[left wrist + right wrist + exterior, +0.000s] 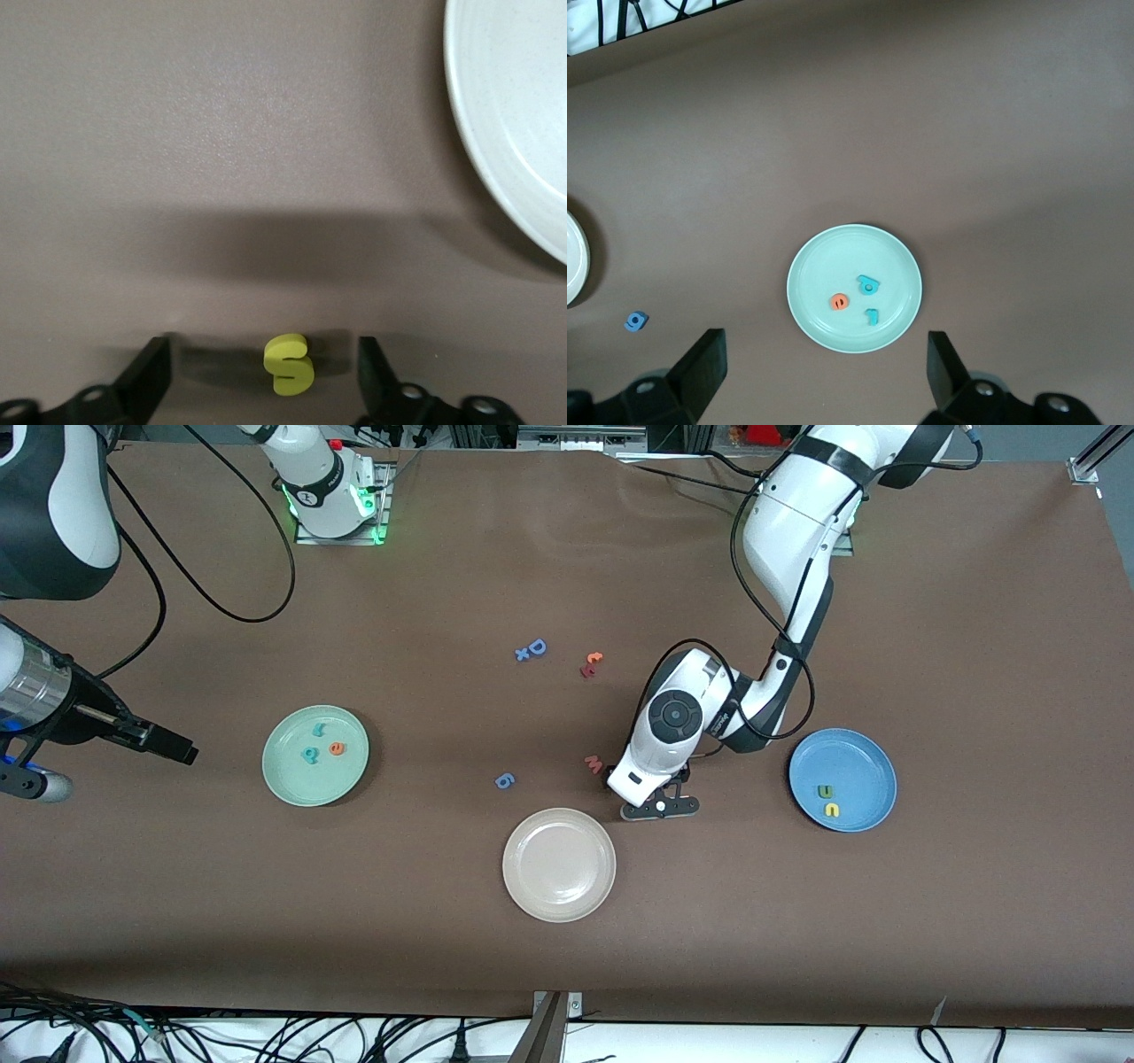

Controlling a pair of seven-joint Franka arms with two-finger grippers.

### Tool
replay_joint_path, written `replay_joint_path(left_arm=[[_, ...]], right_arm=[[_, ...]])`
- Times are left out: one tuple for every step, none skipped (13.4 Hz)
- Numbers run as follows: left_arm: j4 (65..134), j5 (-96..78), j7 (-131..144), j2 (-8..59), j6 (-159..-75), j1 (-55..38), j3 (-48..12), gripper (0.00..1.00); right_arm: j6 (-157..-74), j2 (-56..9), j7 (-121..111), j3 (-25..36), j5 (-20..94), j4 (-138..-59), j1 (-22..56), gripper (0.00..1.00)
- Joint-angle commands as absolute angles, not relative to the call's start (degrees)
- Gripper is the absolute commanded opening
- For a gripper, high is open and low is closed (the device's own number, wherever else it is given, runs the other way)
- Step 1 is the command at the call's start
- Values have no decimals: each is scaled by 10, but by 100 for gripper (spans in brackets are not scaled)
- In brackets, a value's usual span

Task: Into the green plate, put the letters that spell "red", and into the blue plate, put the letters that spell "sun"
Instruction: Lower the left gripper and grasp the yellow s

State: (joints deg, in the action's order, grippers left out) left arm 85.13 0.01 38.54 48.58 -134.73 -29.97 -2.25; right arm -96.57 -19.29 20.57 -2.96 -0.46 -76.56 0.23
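From the front view, my left gripper is down at the table just beside the beige plate, toward my left arm's end, with the pink letter close by. The blue plate lies well apart from the beige plate toward that same end and holds the green "u" and yellow "n". The green plate, toward my right arm's end, carries the teal "r", teal "d" and orange "e". My right gripper waits in the air near the green plate. A blue "6" lies between the green and beige plates.

In my left wrist view, the yellow "s" lies on the table between my two fingers, which stand wide and clear of it on both sides (nothing gripped); the beige plate's rim shows nearby.

In my right wrist view, my fingers are spread wide and empty, looking down on the green plate with its three letters.
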Motion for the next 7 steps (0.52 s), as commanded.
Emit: replay_joint_path(left_arm=[[832, 26, 402, 497, -1340, -307, -15, 76], [832, 27, 402, 497, -1340, -307, -15, 61], [832, 27, 403, 496, -1340, -307, -15, 53], [832, 26, 403, 496, -1340, -308, -15, 48], [832, 26, 403, 496, -1340, -308, -16, 45], [832, 26, 404, 496, -1340, -308, -16, 44], [832, 26, 406, 496, -1340, -308, -16, 43]], right_arm=[[-974, -185, 201, -36, -8, -781, -4, 100], [-977, -185, 201, -36, -7, -782, -4, 100], [-979, -185, 200, -36, -7, -782, -4, 100], [-980, -185, 200, -36, -7, -786, -4, 100], [-988, -185, 201, -36, -6, -789, -4, 100], [-991, -183, 200, -36, -6, -794, -4, 100], [-991, -183, 201, -36, -6, -795, -4, 100]])
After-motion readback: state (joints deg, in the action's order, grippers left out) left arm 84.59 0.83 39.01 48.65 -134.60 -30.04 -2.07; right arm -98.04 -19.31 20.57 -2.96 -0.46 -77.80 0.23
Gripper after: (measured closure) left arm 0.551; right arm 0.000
